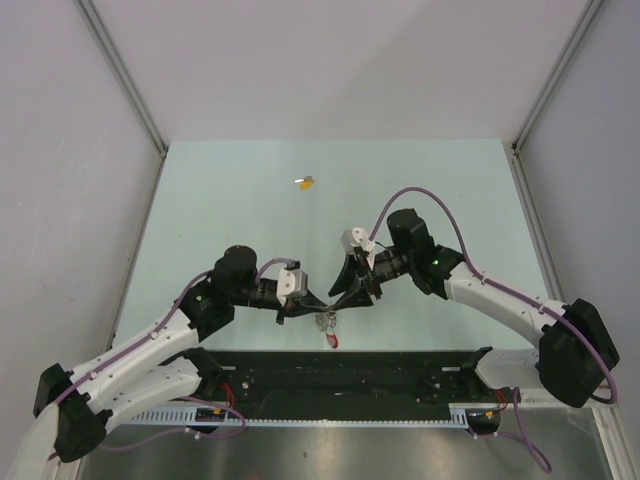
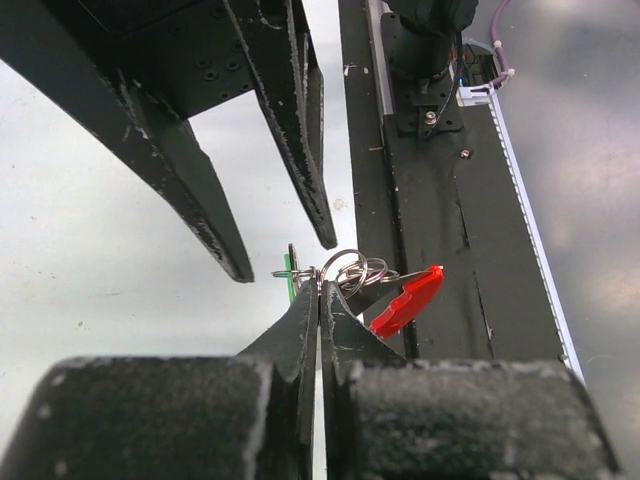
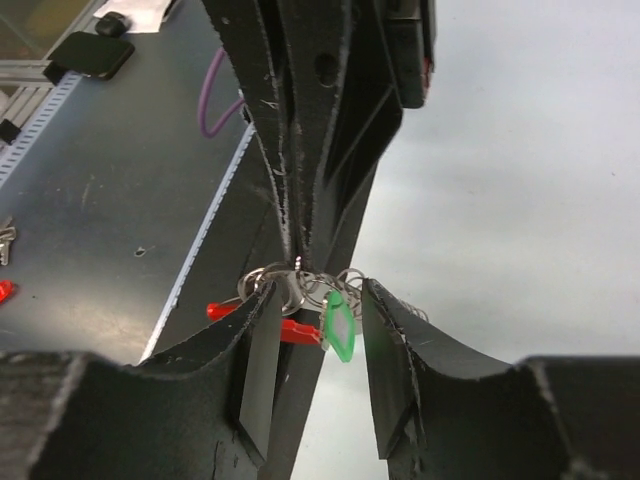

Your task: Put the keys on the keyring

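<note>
The keyring [image 1: 325, 322] hangs between both grippers near the table's front edge, with silver rings [image 2: 350, 270] and a red curved band [image 2: 405, 300]. My left gripper [image 2: 320, 285] is shut on one of its rings. The green-headed key [image 3: 340, 325] hangs at the rings, between the fingers of my right gripper [image 3: 320, 290], which is open and does not pinch it. From above, the left gripper [image 1: 320, 311] and right gripper [image 1: 352, 297] meet tip to tip. The yellow-headed key [image 1: 306, 182] lies alone far back on the table. The blue and orange keys are hidden.
A black base rail [image 1: 340, 375] with cables runs along the near edge, just in front of the hanging red band [image 1: 332, 342]. White walls [image 1: 100, 100] stand at left, right and back. A small key and a red bit [image 3: 5, 290] lie on the dark surface beyond the rail.
</note>
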{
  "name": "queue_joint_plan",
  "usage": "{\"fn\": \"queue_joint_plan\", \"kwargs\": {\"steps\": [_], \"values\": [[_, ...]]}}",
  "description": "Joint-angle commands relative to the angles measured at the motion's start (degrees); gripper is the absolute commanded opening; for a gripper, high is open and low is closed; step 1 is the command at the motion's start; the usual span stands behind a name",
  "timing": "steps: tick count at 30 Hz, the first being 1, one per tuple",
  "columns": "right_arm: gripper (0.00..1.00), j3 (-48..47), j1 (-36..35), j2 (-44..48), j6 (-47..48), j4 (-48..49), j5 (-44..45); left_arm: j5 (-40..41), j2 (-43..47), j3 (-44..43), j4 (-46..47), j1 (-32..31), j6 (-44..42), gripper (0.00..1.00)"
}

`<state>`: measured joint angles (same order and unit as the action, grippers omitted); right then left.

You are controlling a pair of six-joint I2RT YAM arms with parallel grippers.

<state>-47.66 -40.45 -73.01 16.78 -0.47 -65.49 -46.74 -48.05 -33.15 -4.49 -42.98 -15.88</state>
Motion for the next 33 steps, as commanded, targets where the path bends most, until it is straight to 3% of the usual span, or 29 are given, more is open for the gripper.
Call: {"fn": "queue_joint_plan", "kwargs": {"steps": [1, 10, 19, 33], "values": [[0.41, -0.7, -0.6, -1.0, 2.3, 0.7, -3.5, -2.4, 0.8, -3.2, 0.3, 0.4, -2.3, 0.00], [0.33, -1.8, -1.2, -2.5, 4.6, -3.0, -3.2, -2.4, 1.0, -3.7, -0.1, 0.4, -2.3, 0.01], [0.00, -1.7, 0.1, -0.8, 4.7, -5.1, -0.4, -0.4, 2.0, -3.1, -1.4, 0.4, -2.8, 0.00], [0.00, -1.7, 1.2, 0.7, 0.0, -4.5, 8.2, 6.4, 9.1, 2.9, 7.0, 0.4, 1.6, 0.03]]}}
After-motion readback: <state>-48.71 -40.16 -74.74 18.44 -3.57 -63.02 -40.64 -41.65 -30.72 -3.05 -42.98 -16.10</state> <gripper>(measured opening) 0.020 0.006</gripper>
